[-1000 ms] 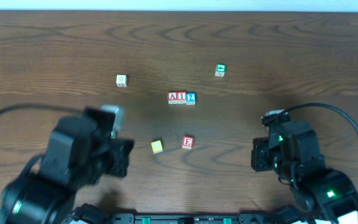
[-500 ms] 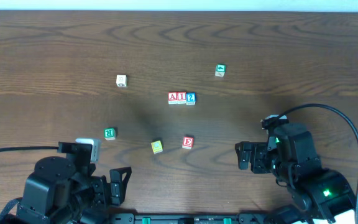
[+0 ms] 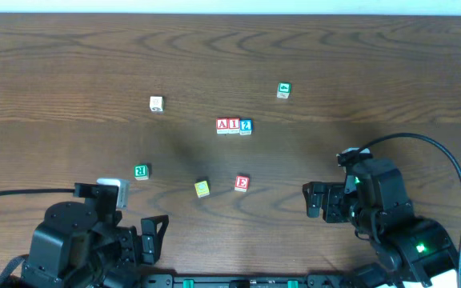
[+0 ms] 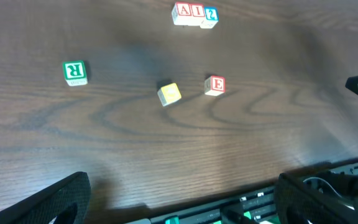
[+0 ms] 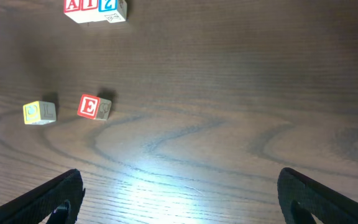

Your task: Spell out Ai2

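Observation:
Three blocks stand side by side in a row at the table's middle: a red A block [image 3: 222,125], a red block with an upright stroke [image 3: 234,125] and a blue 2 block [image 3: 246,126]. The left wrist view shows that same A block [image 4: 183,12] and 2 block [image 4: 210,15] at its top edge. My left gripper [image 3: 149,238] is open and empty near the front edge, far from the row. At the front right, my right gripper [image 3: 310,200] is also open and holds nothing.
Loose blocks lie around: a green R block [image 3: 141,171], a yellow block [image 3: 202,188], a red E block [image 3: 242,183], a pale block [image 3: 156,103] and a green block [image 3: 283,90] at the back. A black rail [image 4: 241,202] runs along the front edge.
The left arm has drawn back to the front edge, uncovering the green R block. Both grippers went from shut to open. Nothing has shifted over the last half second.

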Motion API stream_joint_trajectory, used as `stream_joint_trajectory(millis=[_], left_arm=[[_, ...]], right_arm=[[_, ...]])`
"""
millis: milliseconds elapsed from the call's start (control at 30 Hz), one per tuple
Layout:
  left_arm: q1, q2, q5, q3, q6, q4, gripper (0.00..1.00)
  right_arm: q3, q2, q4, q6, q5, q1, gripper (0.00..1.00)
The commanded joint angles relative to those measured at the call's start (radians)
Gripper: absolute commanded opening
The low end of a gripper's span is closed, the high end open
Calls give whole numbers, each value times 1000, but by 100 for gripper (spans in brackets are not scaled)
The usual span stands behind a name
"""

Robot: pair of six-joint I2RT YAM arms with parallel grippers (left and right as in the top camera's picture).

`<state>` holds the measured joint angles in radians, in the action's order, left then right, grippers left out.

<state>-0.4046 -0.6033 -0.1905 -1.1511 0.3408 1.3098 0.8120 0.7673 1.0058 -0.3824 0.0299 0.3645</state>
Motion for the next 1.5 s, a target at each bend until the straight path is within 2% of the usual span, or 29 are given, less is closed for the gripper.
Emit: stream_joint_trajectory(millis=[0,33,133,233,400,633,867,1100,1467], left_arm=[[40,40,77,6,3,-7,96],[67,60,105,13,-7,-32,95],[161,150,68,99,-216,-197,95],[215,241,40,239,-353,-332,95],[229,386,42,509,-445,-449,95],[229,489,44,767,-449,-589,95],[229,546,44,905,-450,-672,95],[229,580,44,994,-450,-708,95],[229,599,68,995,-450,-709,95]], right_arm=[[-3,-3,1,-10,4,9,99],[-3,-3,1,-10,4,9,99],[-3,-3,1,-10,4,9,99],[-3,-3,1,-10,4,9,99],[-3,-3,1,-10,4,9,99],[-3,-3,1,-10,4,9,99],[-3,-3,1,-10,4,9,99],[-3,-3,1,-10,4,9,99],[-3,-3,1,-10,4,9,99]])
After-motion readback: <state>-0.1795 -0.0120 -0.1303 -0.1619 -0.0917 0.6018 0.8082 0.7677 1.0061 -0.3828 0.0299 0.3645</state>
